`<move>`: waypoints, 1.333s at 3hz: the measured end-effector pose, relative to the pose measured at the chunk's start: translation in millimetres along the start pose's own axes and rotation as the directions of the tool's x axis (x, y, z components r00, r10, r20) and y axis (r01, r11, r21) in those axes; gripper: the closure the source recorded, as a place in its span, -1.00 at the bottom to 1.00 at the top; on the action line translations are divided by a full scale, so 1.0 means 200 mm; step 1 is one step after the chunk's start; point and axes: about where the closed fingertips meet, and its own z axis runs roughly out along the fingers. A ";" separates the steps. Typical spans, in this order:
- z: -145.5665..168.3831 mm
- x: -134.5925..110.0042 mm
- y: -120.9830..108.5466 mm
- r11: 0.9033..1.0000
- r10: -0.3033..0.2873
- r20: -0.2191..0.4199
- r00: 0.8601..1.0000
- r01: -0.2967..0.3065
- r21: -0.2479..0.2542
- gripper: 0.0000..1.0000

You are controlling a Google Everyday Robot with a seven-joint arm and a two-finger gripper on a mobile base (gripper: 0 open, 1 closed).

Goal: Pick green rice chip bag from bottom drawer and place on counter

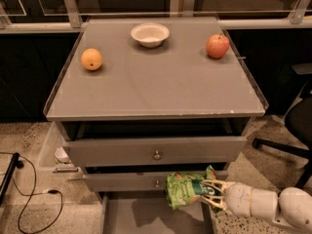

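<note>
The green rice chip bag (184, 189) is crinkled, bright green with white lettering. My gripper (208, 195) comes in from the lower right and is shut on the bag's right side, holding it above the open bottom drawer (146, 216), in front of the middle drawer's face. The bag hangs clear of the drawer's flat grey floor. The counter (156, 77) is the broad grey glossy top of the cabinet, well above the bag.
On the counter stand an orange (91, 59) at left, a white bowl (149, 34) at the back middle and a red apple (217, 46) at right. Two knobbed drawers (156, 154) sit partly open. A chair base (280, 147) stands at right, cables (29, 189) at left.
</note>
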 end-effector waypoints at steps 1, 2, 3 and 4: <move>-0.12 -0.17 -0.11 0.997 -0.068 0.036 0.997 0.067 0.027 1.00; -0.30 -0.49 -0.27 0.985 -0.175 0.086 0.981 0.174 0.021 1.00; -0.46 -0.79 -0.36 0.958 -0.283 0.086 0.955 0.286 -0.020 1.00; -0.59 -1.06 -0.47 0.927 -0.370 0.041 0.928 0.371 -0.046 1.00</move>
